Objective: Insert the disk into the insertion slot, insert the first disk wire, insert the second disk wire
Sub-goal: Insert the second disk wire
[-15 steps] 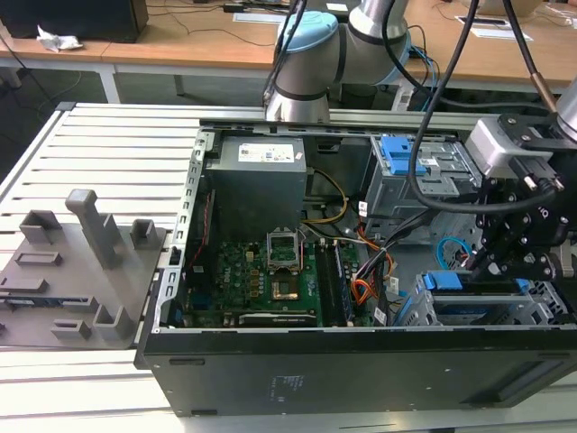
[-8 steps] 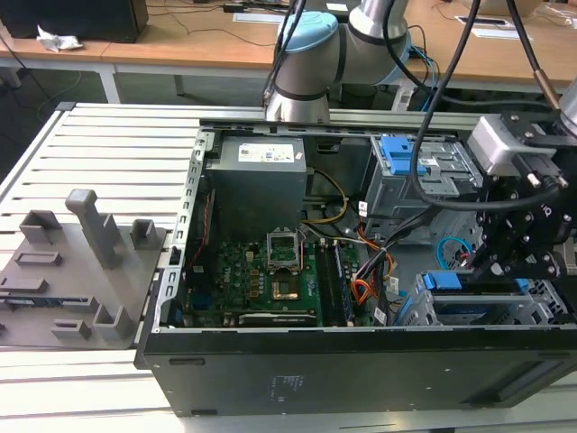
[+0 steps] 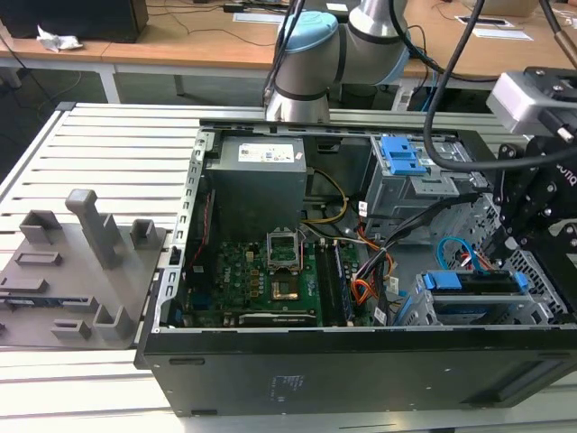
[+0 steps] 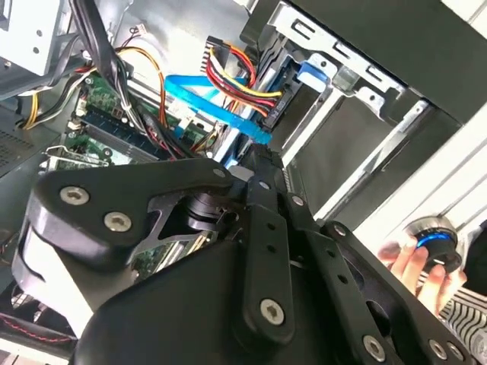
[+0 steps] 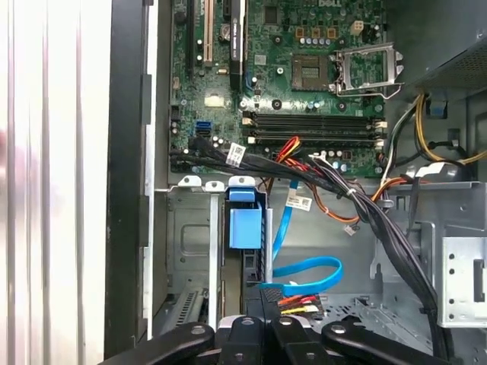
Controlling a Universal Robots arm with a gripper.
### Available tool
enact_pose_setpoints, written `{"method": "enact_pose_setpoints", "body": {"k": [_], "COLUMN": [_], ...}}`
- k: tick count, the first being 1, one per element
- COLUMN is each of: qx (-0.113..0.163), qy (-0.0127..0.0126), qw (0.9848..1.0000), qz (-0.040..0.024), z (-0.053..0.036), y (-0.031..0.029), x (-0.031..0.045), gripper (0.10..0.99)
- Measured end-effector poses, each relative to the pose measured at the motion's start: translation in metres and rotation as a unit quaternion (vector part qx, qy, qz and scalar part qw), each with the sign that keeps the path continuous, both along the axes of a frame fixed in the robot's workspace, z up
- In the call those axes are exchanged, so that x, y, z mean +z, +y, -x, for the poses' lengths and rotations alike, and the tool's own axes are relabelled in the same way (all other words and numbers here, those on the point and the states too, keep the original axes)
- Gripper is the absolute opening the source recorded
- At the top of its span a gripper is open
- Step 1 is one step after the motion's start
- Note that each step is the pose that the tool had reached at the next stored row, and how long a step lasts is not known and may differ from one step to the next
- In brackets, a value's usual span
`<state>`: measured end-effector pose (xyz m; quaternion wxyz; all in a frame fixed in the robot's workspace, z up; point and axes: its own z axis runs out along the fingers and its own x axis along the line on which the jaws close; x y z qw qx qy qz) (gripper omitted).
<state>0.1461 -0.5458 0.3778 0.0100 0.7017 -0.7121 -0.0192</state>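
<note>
The disk (image 3: pixel 476 283) with its blue bracket (image 5: pixel 245 226) sits inside the insertion slot (image 3: pixel 431 311), a low silver cage at the exterior view's right. A red, yellow and black wire bundle (image 5: pixel 299 304) runs to the disk's end. The second disk wire (image 5: pixel 306 272), a light blue flat cable, curves in a loop and ends at a black plug right at my fingertips. My gripper (image 4: pixel 262 156) hangs over the disk's end, jaws close together on that plug. Both wrist views show the cable (image 4: pixel 209 99) leading into the gripper (image 5: pixel 264 323).
The motherboard (image 5: pixel 304 68) and a thick black cable bundle (image 5: pixel 365 205) lie beside the slot. A taller grey cage with blue latches (image 3: pixel 401 158) stands behind. A hand (image 4: pixel 415 262) holds a blue-ringed knob outside the case. Grey fixtures (image 3: pixel 86 262) sit at the exterior view's left.
</note>
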Motion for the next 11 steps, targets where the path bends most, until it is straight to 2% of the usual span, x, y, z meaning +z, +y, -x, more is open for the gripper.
{"method": "enact_pose_setpoints", "body": {"k": [4,11], "qx": [0.0,0.0], "qy": [-0.0011,-0.0011], "qw": [1.0,1.0], "qz": [0.0,0.0001], "z": [0.0078,0.0079], "y": [-0.0001,0.0], "x": [0.0001,0.0001], "gripper": [0.106,0.106]}}
